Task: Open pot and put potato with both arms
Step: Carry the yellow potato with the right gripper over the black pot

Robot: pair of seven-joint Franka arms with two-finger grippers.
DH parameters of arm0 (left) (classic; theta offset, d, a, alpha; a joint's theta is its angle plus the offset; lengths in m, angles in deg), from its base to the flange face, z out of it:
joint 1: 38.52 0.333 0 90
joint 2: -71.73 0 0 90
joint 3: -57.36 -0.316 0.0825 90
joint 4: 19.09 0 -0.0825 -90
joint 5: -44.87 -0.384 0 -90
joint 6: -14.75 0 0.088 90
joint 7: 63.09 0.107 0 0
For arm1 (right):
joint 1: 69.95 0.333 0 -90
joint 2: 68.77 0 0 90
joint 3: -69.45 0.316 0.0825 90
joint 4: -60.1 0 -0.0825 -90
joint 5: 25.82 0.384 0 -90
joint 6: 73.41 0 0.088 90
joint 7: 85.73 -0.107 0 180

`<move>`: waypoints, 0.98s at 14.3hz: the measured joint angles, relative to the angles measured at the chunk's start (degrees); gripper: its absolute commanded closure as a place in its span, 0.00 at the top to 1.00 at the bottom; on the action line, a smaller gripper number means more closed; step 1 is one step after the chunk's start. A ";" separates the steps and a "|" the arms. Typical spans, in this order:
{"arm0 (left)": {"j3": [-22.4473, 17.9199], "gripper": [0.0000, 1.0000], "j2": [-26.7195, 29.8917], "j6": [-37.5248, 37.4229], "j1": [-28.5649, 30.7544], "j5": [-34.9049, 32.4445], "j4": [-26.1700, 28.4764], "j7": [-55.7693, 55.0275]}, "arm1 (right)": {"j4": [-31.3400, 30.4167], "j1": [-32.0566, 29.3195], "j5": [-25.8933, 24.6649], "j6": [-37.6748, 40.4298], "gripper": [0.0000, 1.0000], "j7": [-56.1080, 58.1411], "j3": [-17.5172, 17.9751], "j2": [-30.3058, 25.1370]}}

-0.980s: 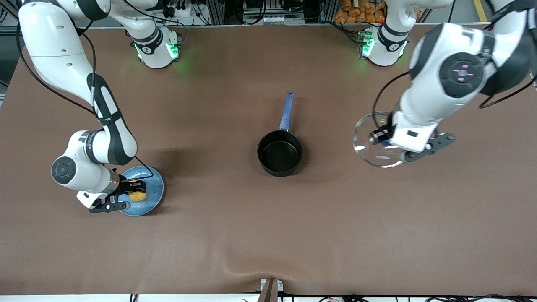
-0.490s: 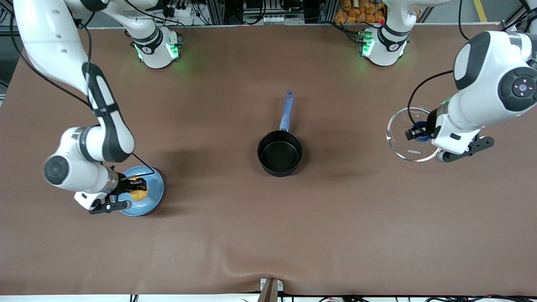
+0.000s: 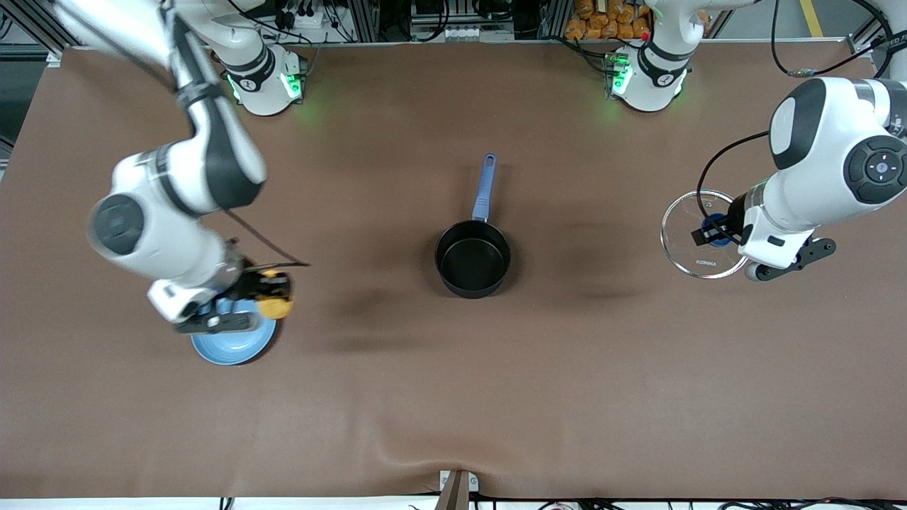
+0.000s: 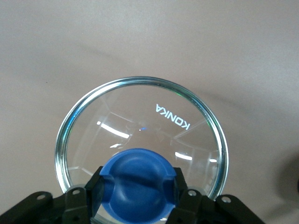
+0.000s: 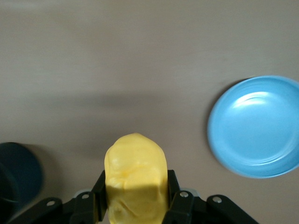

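The black pot (image 3: 472,258) stands uncovered at the table's middle, its blue handle (image 3: 485,187) pointing toward the robots' bases. Its dark rim also shows at the edge of the right wrist view as the pot (image 5: 17,173). My left gripper (image 3: 714,230) is shut on the blue knob (image 4: 138,185) of the clear glass lid (image 3: 703,234), which hangs high over the table near the left arm's end. My right gripper (image 3: 273,294) is shut on the yellow potato (image 3: 274,306), lifted high and clear to the side of the light-blue plate. In the right wrist view the potato (image 5: 135,179) fills the jaws.
The light-blue plate (image 3: 237,346) lies bare near the right arm's end, also in the right wrist view (image 5: 261,126). The brown table cover (image 3: 602,382) stretches between the plate, pot and lid.
My right gripper has lifted the potato off the plate and carried it a little toward the pot. The left gripper has moved the lid farther from the pot toward the left arm's end and slowed.
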 measured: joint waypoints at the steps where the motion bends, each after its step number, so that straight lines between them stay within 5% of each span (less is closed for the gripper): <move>1: 0.01 0.00 0.02 0.39 0.01 0.00 0.50 0.00 | 0.66 3.01 -1.56 -0.04 0.00 -5.09 0.02 0.13; 8: 0.01 0.00 0.26 7.90 1.60 0.00 7.93 0.56 | 7.21 18.58 -5.70 -2.59 0.00 -33.03 -0.04 6.62; 14: 0.01 0.00 1.63 19.03 4.13 0.00 17.28 3.18 | 10.74 26.52 -8.49 -10.66 0.00 -45.93 -0.16 15.12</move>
